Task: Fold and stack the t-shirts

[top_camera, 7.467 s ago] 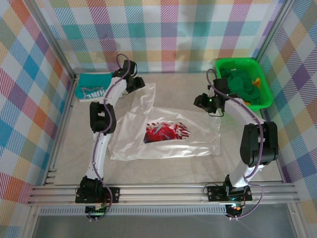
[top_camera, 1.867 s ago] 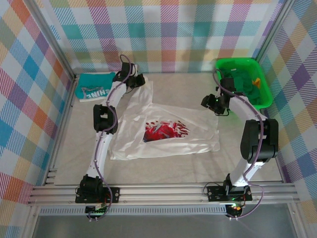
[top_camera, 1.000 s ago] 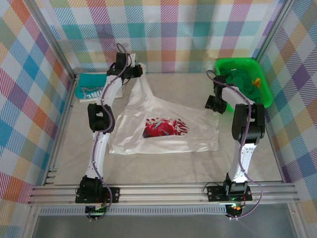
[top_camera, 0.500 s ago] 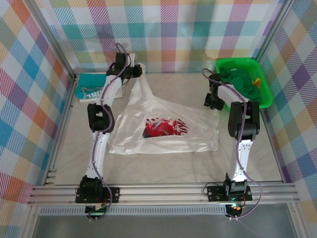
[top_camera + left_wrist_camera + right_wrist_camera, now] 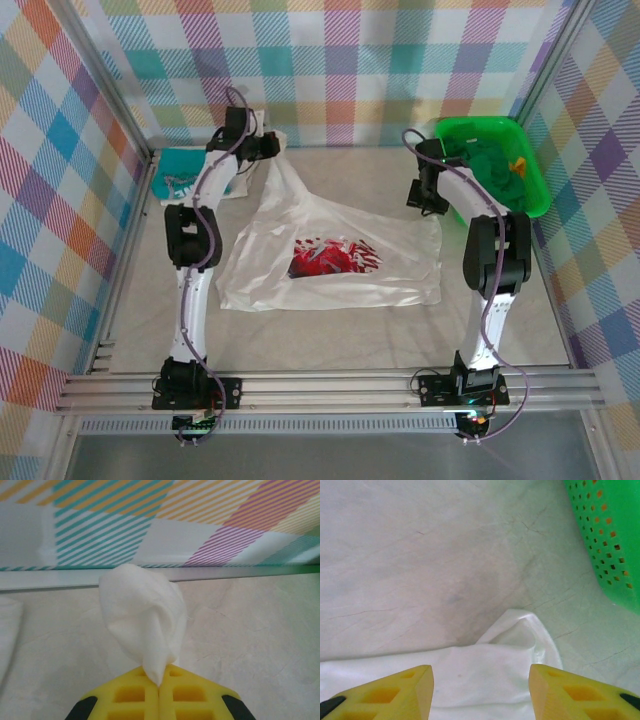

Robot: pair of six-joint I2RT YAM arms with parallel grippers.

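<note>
we find the teal t-shirt (image 5: 181, 175) folded far left. the white t-shirt (image 5: 335, 292) lies unfolded, unstacked. left gripper (image 5: 159, 678) pinches its corner; right gripper (image 5: 480, 674) half open, empty.

Around the work we see a green basket (image 5: 478, 122), a pale tabletop (image 5: 350, 170) and plaid walls (image 5: 400, 70).
We find the perforated basket just right of the right gripper (image 5: 424, 200), the white t-shirt's edge beneath that gripper, and plaid close beyond the left gripper (image 5: 270, 146).
</note>
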